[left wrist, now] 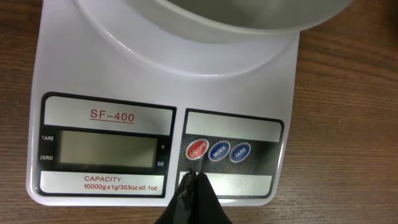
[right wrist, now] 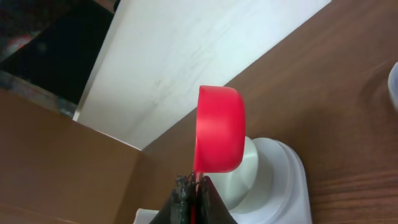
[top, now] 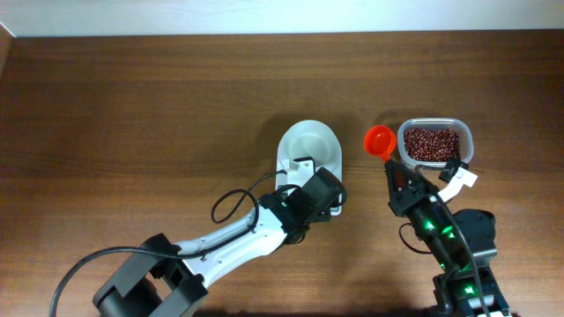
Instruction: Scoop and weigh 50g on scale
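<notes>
1. The step in hand looks like switching on the scale (left wrist: 112, 62); the left gripper (left wrist: 196, 177), jaws pressed together on nothing, points its tip just below the red ON/OFF button (left wrist: 198, 150); the display (left wrist: 107, 149) is blank, so the scale seems unpowered.
2. The right gripper (right wrist: 194, 186) is clenched on the handle of the orange-red scoop (right wrist: 219, 127); the scoop hangs between the scale's bowl (top: 308, 145) and the clear tub (top: 467, 145); from overhead its cup looks empty.
3. The beans (top: 431, 142) all lie in the tub, to the right of the scale; the bowl holds none.
4. The next move probably calls for a short, square press on the ON/OFF button without slipping onto the MODE button (left wrist: 219, 151) beside it; the display should then read zero before the scoop dips into the tub.
5. The table (top: 132, 114) is dark brown wood grain; a white wall (top: 264, 16) runs along its far edge; a black cable (top: 233, 204) loops beside the left arm.
</notes>
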